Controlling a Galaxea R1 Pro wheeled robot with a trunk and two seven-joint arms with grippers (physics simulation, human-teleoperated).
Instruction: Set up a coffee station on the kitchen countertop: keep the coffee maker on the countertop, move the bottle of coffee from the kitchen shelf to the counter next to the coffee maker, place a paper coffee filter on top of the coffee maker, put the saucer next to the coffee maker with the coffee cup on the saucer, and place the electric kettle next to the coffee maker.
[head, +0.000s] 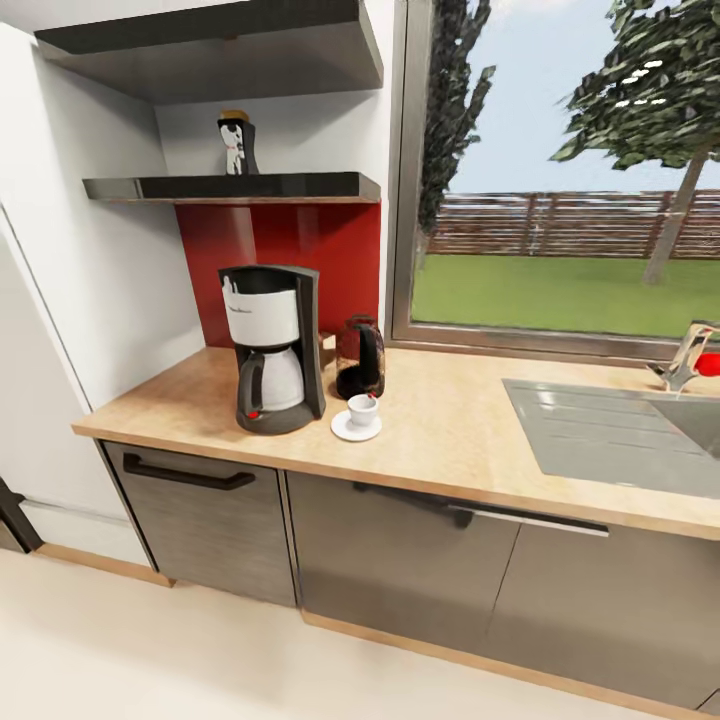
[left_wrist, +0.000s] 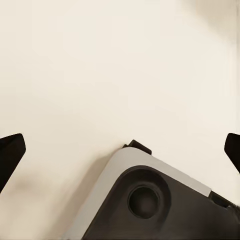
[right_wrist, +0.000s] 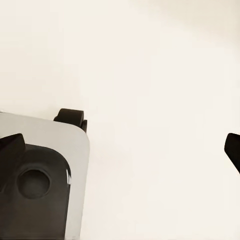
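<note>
One coffee maker stands left of centre in the head view on the wooden worktop. One dark electric kettle sits just beside it to the right, and one white coffee cup rests on one saucer in front of the kettle. One bottle of coffee stands on the kitchen shelf in the upper left of the frame. I cannot make out a paper filter on top of the machine.

The left end effector and the right end effector both hang spread wide and empty, pointed at the pale floor over the robot's base.

The bottle likely comes next. The arm should rise to shelf height, approach level under the upper shelf, and grip the body squarely so it stays upright.
</note>
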